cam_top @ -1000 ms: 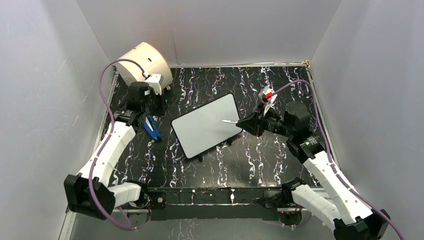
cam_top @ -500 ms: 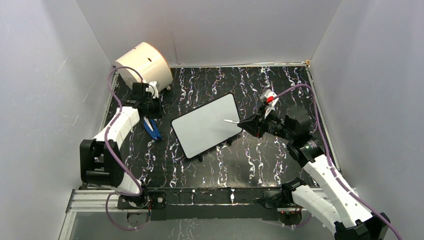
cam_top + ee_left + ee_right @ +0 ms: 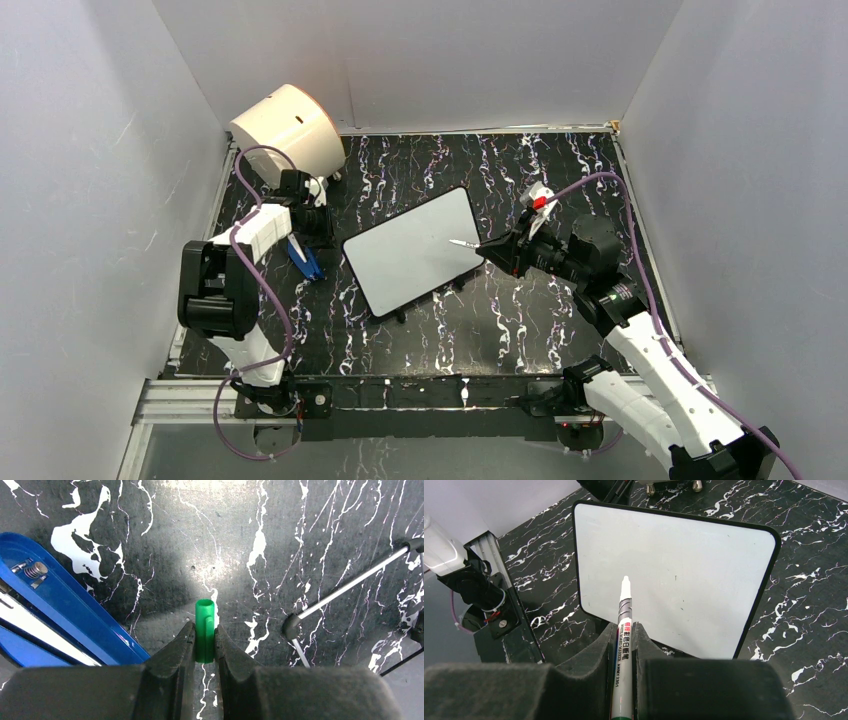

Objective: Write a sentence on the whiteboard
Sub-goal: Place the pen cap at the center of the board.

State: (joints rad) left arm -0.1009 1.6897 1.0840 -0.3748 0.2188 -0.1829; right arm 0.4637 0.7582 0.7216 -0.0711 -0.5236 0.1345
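The whiteboard [image 3: 412, 250] stands tilted on short black feet mid-table; its white face [image 3: 674, 575] is blank, with no green lettering in view. My right gripper [image 3: 624, 630] is shut on a white marker [image 3: 624, 630] with its cap off, its tip [image 3: 625, 580] hanging over the board's face; in the top view the marker [image 3: 462, 243] points at the board's right part from my right gripper [image 3: 492, 249]. My left gripper [image 3: 204, 632] is shut on the green marker cap [image 3: 204, 630], low over the table left of the board. In the top view my left gripper [image 3: 308, 222] is mostly hidden by its wrist.
A cream cylindrical drum [image 3: 288, 125] lies at the back left corner. A blue stapler lies on the black marbled table [image 3: 500, 320], just left of my left gripper [image 3: 65, 615]. A board foot [image 3: 292, 625] shows to its right. Grey walls close three sides.
The left arm has lowered its gripper towards the table, staying near the blue stapler. The right arm has shifted slightly; the marker stays over the board.
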